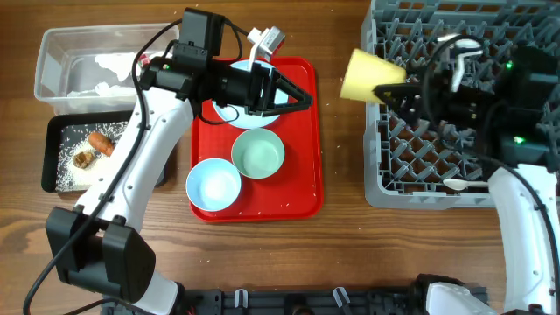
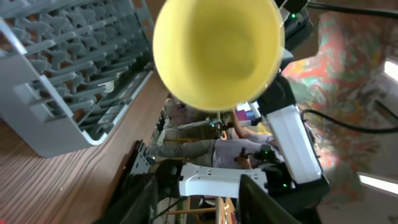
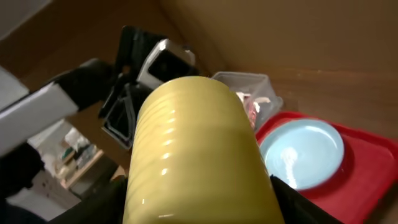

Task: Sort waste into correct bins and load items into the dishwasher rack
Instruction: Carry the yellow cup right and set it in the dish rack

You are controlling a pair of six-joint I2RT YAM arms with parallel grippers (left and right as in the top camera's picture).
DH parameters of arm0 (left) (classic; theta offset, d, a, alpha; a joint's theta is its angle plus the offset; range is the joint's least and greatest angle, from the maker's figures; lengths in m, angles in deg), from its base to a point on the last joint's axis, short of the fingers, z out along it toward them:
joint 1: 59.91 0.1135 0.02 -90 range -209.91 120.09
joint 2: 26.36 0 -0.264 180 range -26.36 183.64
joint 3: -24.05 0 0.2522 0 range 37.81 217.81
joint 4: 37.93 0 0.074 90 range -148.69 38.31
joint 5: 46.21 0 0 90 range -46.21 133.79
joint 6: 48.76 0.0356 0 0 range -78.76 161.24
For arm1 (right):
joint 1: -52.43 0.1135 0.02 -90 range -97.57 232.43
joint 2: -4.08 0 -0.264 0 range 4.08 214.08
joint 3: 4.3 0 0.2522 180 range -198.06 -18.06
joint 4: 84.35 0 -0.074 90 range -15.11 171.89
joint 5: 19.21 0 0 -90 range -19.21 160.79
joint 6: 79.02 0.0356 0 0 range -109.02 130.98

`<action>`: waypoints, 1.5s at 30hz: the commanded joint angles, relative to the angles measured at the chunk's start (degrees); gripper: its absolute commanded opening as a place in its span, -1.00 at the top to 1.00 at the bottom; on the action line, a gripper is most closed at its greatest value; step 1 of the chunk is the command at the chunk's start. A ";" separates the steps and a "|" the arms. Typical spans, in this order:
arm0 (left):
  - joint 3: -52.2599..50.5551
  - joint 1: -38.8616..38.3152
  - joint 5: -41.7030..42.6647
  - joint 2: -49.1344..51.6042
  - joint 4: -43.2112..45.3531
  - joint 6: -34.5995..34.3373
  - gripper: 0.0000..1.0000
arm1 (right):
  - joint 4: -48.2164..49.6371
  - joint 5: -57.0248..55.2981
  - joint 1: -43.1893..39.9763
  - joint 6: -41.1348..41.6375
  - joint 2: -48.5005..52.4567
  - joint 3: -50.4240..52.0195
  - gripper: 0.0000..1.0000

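The right fingers (image 1: pixel 391 90) are clamped on the yellow cup (image 1: pixel 363 74), which is held on its side at the left edge of the dishwasher rack (image 1: pixel 394 188), mouth facing away from the rack. The left fingers (image 1: pixel 293 86) stand apart and empty, well left of the rack, over the plate (image 1: pixel 223 112).

- Overhead: fixed high above the table (image 1: pixel 350 254), looking straight down, far enough to take in both arms, the rack (image 1: pixel 394 175) and the tray (image 1: pixel 302 175).
- Left wrist: looks out ahead between its jaws, rolled sideways, into the mouth of the cup (image 2: pixel 217 53) close in front.
- Right wrist: looks forward along the cup between its jaws, very near; the plate (image 3: pixel 305 152) lies beyond.
- All three views share the cup, and the wrist views face each other.
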 commanded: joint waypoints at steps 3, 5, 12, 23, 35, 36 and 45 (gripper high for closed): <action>0.66 0.22 -11.85 -0.83 -0.26 0.52 0.01 | -13.84 -14.88 -3.69 -4.33 -2.62 -1.16 0.29; 0.66 0.22 -18.29 -0.83 -1.05 0.52 -0.03 | -19.26 -23.26 -3.76 -4.70 -4.52 -1.16 0.30; 0.66 0.22 -52.30 -0.83 -9.31 0.52 -0.29 | -41.40 -56.63 -3.76 -4.63 -11.39 -1.49 0.30; 0.63 0.22 -62.75 -0.83 -11.63 0.52 -0.40 | -55.06 -65.92 -2.40 -2.32 -5.09 -6.51 0.28; 0.63 0.22 -62.77 -0.83 -11.85 0.52 -0.44 | -55.60 -74.49 10.60 3.39 12.74 -8.74 0.19; 0.63 0.22 -62.77 -0.83 -11.87 0.52 -0.44 | -55.54 -74.49 10.88 3.43 13.51 -8.74 0.18; 0.63 0.22 -62.75 -0.83 -11.87 0.52 -0.49 | -55.23 -74.84 11.58 3.34 14.16 -9.31 -0.59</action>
